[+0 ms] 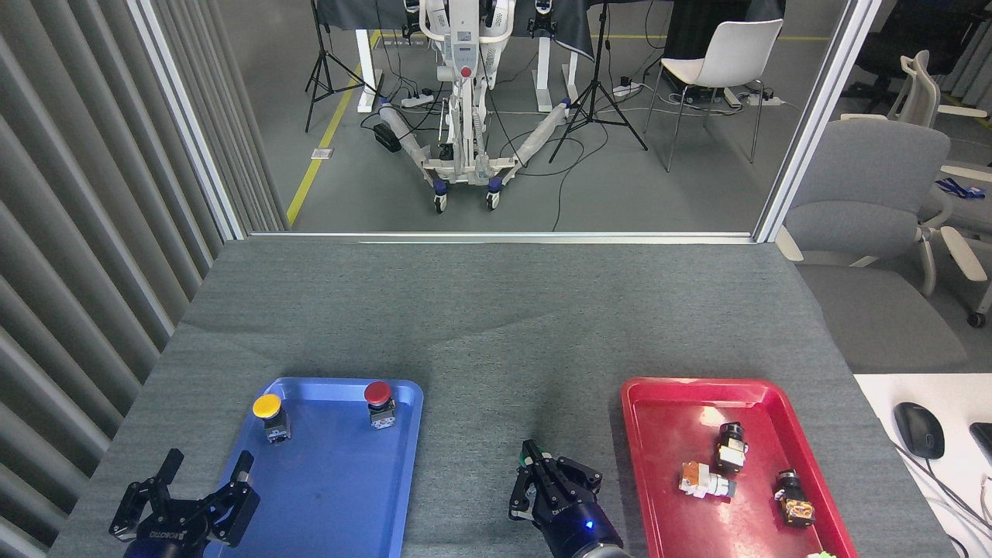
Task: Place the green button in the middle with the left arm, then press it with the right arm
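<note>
The green button stands on the bare grey tabletop of the middle, between the two trays. It is almost wholly hidden: only a sliver of green shows under my right gripper. The right gripper's fingers are shut together and point nearly level over the button from the near side. My left gripper hangs open at the near left, over the front left corner of the blue tray, with nothing between its fingers.
The blue tray holds a yellow button and a red button at its far end. A red tray on the right holds several small parts. A dark mouse lies on a white desk beyond the table's right edge.
</note>
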